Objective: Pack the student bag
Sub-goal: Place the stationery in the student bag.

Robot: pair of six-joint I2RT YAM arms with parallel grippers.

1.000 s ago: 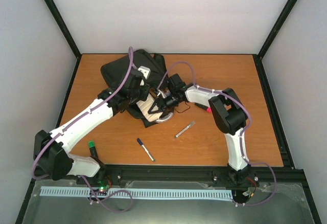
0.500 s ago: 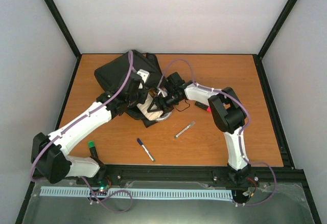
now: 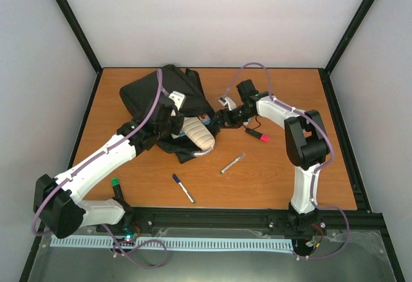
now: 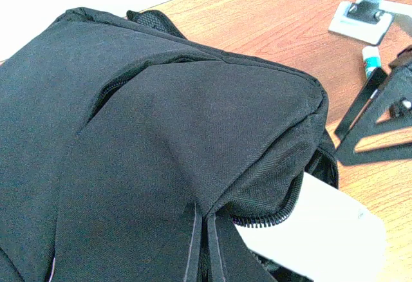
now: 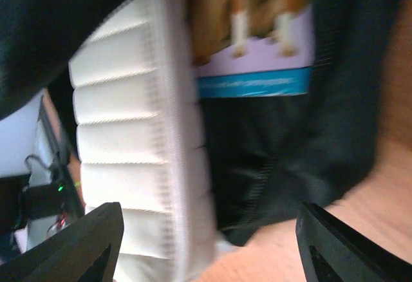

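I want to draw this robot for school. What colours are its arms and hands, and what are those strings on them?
Both the left arm and the right arm are white tubes with chunky black joints. A thin purple cable loops along each one. The right gripper has two flat, pointed black fingers.

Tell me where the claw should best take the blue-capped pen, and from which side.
Take the pen at mid-barrel, straight down from above, closing across its thin width. It lies flat and alone on the table, slanting from the blue cap at far left to the tip at near right, so both long sides look free.
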